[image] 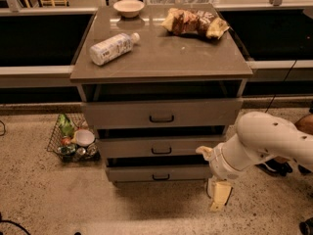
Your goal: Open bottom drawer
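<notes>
The bottom drawer is the lowest grey-brown front of the cabinet, with a small dark bar handle at its centre. Above it are the middle drawer and the taller top drawer. A dark gap shows above each front. My gripper hangs from the white arm just right of the bottom drawer's right end, low near the floor. It is apart from the handle and holds nothing that I can see.
On the cabinet top lie a plastic bottle, a white bowl and snack bags. A wire basket with cans and a cup stands on the floor left of the cabinet. Dark objects lie on the floor at right.
</notes>
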Robot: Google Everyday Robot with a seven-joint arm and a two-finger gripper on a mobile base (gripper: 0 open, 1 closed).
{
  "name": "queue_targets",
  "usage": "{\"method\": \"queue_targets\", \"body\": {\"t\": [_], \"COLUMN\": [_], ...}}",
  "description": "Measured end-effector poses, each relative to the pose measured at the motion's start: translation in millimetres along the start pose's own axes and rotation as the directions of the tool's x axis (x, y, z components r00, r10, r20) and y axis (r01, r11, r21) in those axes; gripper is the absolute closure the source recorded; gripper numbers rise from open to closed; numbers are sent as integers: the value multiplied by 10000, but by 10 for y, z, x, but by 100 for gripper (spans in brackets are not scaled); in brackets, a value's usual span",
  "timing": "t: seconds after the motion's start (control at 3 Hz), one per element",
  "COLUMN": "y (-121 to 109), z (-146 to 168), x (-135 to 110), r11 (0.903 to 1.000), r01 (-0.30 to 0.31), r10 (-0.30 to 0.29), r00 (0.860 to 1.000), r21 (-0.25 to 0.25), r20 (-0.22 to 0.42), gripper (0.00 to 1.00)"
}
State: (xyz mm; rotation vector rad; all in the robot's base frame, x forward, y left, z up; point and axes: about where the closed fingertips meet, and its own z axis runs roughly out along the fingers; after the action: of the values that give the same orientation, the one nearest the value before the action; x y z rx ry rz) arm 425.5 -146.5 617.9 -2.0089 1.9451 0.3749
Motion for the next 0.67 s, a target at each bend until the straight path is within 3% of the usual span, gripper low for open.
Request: {"method": "queue_targets", "body": {"t": [0.33, 0.67], "y": [0, -100], "z": [0, 362], "x": [0, 159], "r11": [10000, 9999], "r01": [0, -30], "r10": [0, 28], "r00": [10000, 9997], "r21": [0, -101], "r20": [0, -232], "gripper": [0, 0]}}
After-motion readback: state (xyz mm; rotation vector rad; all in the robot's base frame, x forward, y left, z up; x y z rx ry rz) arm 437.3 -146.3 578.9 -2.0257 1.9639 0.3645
